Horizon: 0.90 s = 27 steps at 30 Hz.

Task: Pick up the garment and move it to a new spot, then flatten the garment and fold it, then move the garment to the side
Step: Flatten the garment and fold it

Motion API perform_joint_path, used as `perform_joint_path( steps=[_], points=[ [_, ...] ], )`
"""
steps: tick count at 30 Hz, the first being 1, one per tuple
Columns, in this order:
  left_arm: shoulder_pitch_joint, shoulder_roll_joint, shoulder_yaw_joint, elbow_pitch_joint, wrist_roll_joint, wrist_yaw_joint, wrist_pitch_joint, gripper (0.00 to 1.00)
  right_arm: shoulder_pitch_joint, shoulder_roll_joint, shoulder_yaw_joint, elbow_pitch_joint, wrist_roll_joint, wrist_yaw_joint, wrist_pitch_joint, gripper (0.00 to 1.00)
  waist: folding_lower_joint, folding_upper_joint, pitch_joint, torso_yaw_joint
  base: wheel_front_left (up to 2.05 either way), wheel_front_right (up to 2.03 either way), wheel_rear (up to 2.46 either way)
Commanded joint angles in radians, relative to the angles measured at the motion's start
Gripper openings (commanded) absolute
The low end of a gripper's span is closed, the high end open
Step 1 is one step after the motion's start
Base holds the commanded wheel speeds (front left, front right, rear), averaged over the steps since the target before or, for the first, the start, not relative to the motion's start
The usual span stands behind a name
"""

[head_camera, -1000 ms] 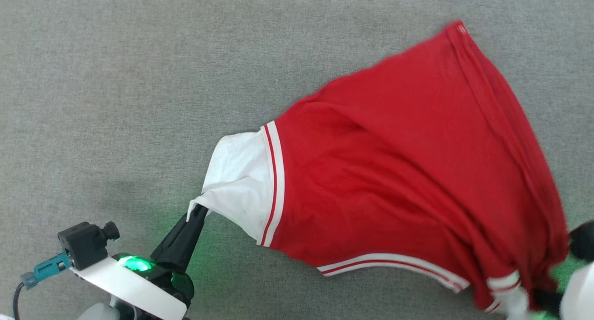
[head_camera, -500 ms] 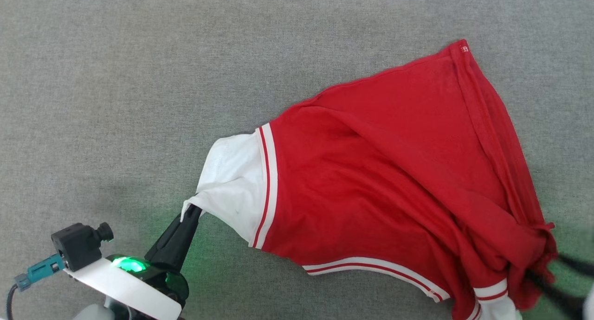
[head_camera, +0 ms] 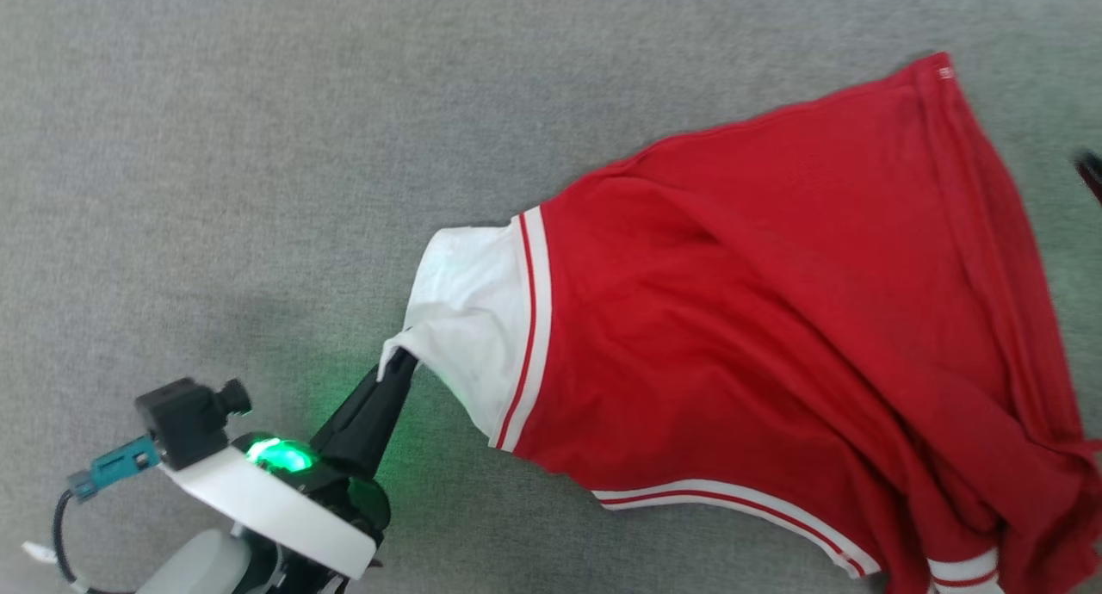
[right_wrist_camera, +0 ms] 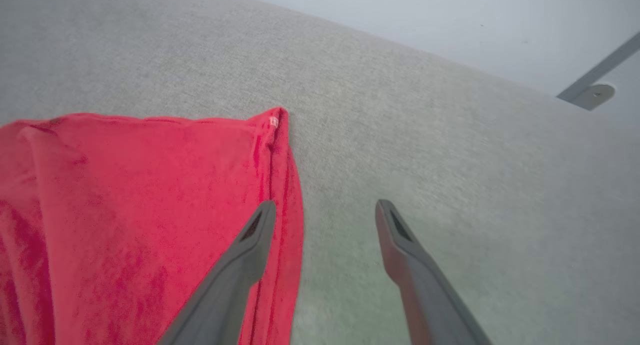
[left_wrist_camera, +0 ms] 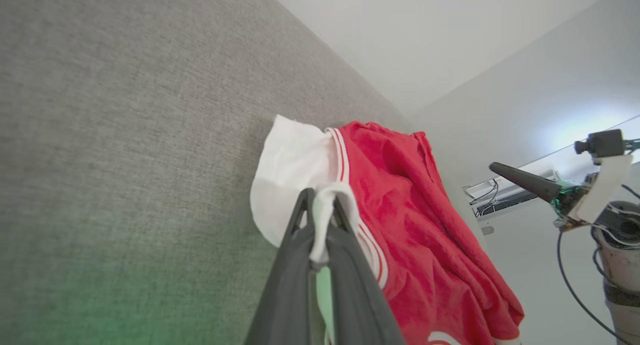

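Garment (head_camera: 775, 318) sprawls on grey surface (head_camera: 258, 146), left gripper (head_camera: 402, 363) pinching its white sleeve (head_camera: 469, 310)

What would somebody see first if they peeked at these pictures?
A big red T-shirt lies rumpled on the grey surface, filling the right half of the head view. At its left end, the left fingers pinch the tip of its white sleeve. A green light glows on that wrist at the lower left.
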Motion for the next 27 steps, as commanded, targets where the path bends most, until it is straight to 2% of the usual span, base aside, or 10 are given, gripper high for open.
perform_joint_path(
  steps=[1,7,10,13,14,15,16,17,21,27],
  points=[
    [-0.02,-0.003,-0.007,0.001,0.014,0.003,-0.001,0.0,-0.043,0.005,0.037,0.031,-0.016,0.0,-0.006,1.0,0.0,0.0,0.019,0.015,0.0,0.0,0.0],
    [-0.08,-0.01,-0.043,0.014,0.009,0.003,-0.001,0.0,-0.299,0.009,0.278,0.284,-0.081,0.0,0.007,1.0,0.0,0.0,0.054,0.046,0.0,0.0,0.0],
    [-0.094,-0.018,-0.052,0.02,0.005,0.003,-0.001,0.0,-0.361,-0.01,0.375,0.377,-0.094,0.0,0.04,1.0,0.0,0.0,0.058,0.058,0.0,0.0,0.0],
    [-0.095,-0.027,-0.055,0.028,-0.001,0.003,-0.001,0.0,-0.36,-0.026,0.466,0.443,-0.061,0.0,0.108,1.0,0.0,0.0,0.053,0.064,0.0,0.0,0.0],
    [-0.094,-0.032,-0.054,0.031,-0.004,0.003,-0.001,0.0,-0.353,-0.034,0.494,0.449,-0.041,0.001,0.131,0.82,0.0,0.0,0.05,0.067,0.0,0.0,0.0],
    [-0.093,-0.035,-0.055,0.034,-0.004,0.003,-0.001,0.0,-0.352,-0.04,0.512,0.453,-0.023,0.001,0.142,0.36,0.0,0.0,0.045,0.068,0.0,0.0,0.0],
    [-0.091,-0.036,-0.057,0.039,-0.005,0.003,-0.001,0.0,-0.355,-0.043,0.518,0.455,-0.01,0.001,0.14,0.05,0.0,0.0,0.041,0.068,0.0,0.0,0.0],
    [-0.091,-0.036,-0.06,0.042,-0.008,0.003,-0.001,0.0,-0.361,-0.047,0.519,0.456,0.001,0.001,0.131,0.0,0.0,0.0,0.035,0.067,0.0,0.0,0.0],
    [-0.135,-0.019,-0.094,0.041,-0.039,0.003,-0.001,0.0,-0.403,-0.052,0.496,0.464,0.019,0.0,0.068,0.0,0.0,0.0,0.011,0.07,0.0,0.0,0.0],
    [-0.325,0.062,-0.144,0.07,-0.141,0.003,0.001,0.0,-0.547,0.031,0.437,0.555,-0.016,0.0,-0.09,0.0,0.0,0.0,-0.022,0.044,0.0,0.0,0.0]
  ],
)
